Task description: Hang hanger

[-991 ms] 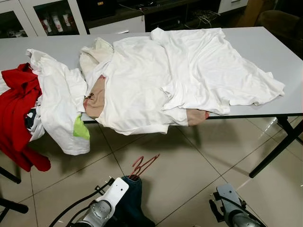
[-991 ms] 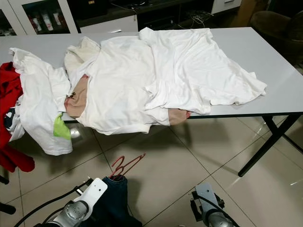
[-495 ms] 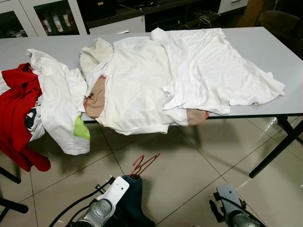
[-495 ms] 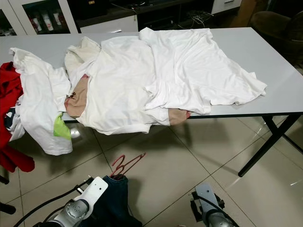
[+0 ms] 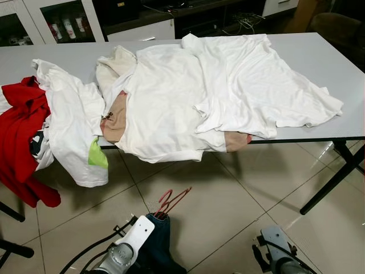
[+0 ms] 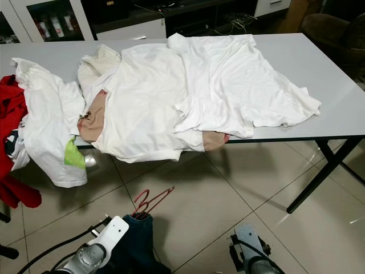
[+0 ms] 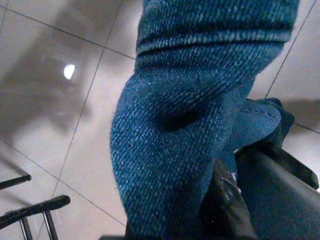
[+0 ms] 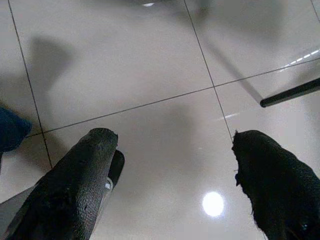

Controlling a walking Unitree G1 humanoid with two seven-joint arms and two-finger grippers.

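Low over the tiled floor (image 5: 228,205), the left gripper (image 7: 235,200) has its black fingers (image 7: 280,195) pinched on a bundle of blue denim (image 7: 190,130), the jeans (image 5: 157,242) hanging in front of the robot's silver left arm. From the top of that cloth rises the red hanger (image 5: 171,201), its thin wire hook and shoulders angled up toward the bench (image 5: 319,54), apart from it and well below its edge. On the other side, the right gripper (image 8: 175,180) hangs idle above the tiles, its fingers (image 8: 75,185) spread wide with nothing between them. Beyond, the grey bench carries a heap of white shirts (image 5: 217,91) spilling over its front edge, a tan garment (image 5: 116,117) beneath them, another white shirt with a green tag (image 5: 71,131), and red clothing (image 5: 20,137) drooping off the left end; dark cabinets (image 5: 63,20) stand behind. Judging by its look, the hanger is light, stiff and springy wire, likely to swing under the heavier, limp denim, so the hook looks like the part to guide onto a rail, with the grip kept on the cloth near the hanger's neck. No rail is in sight, so the hanging is not yet done.
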